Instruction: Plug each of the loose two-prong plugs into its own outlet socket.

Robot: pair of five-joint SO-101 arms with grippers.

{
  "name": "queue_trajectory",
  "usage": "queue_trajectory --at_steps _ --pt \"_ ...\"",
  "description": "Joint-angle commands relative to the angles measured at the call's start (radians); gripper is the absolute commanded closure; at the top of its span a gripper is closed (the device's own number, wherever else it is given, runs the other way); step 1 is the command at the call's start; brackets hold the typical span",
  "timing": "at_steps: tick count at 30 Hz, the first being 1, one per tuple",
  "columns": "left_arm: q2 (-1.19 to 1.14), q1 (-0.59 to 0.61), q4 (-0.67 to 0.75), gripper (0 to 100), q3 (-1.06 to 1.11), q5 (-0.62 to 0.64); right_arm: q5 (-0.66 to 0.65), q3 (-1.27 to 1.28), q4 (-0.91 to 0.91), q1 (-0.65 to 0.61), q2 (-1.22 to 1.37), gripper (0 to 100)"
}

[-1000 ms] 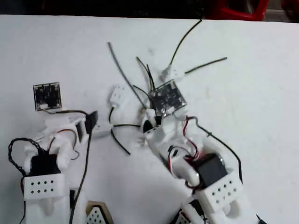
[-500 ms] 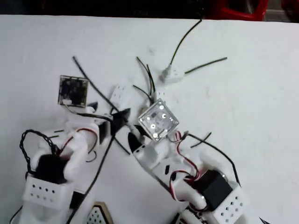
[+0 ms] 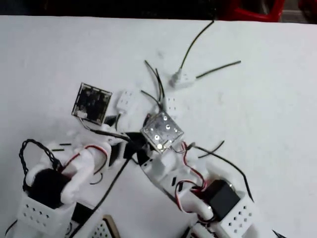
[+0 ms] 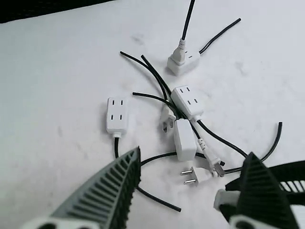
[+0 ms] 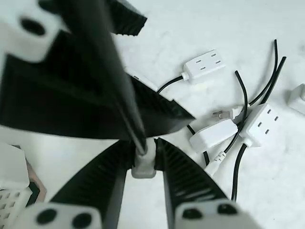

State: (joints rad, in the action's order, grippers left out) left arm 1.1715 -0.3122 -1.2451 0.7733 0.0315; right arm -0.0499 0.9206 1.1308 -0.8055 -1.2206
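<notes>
Right end effector (image 5: 143,147) sits clamped on a plug (image 5: 143,167), and left end effector (image 4: 193,156) gapes wide. Best to square the prongs with the mid-frame socket (image 3: 127,100) before pushing.

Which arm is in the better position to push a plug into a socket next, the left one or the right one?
Right, probably: the right hand is shut on a white plug, while the left hand is open and holds nothing. An empty outlet socket lies close by.

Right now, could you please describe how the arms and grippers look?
Both are white plastic with black motors and red-and-black wires: left arm, right arm. The left gripper has one grey and one black ribbed finger; the right gripper has two black ones.
</notes>
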Motion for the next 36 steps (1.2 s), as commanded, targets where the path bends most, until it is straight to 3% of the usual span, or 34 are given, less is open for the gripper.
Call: queue_trajectory --at_steps 1,8,19,36 --pt "0.012 0.11 -0.002 67 -0.058 -0.012 0.002 -0.014 -0.018 -0.004 -0.015 98.1" --pt "-0.087 0.269 0.012 67 -0.061 -0.123 0.0 0.043 -0.145 0.189 -0.007 98.1" --pt "-0.78 0.297 0.189 63 -0.226 -0.245 0.049 0.299 -0.515 0.44 -0.007 98.1" --pt "-1.561 0.274 0.21 64 -0.807 -0.284 0.074 0.354 -0.542 0.501 -0.015 98.1"
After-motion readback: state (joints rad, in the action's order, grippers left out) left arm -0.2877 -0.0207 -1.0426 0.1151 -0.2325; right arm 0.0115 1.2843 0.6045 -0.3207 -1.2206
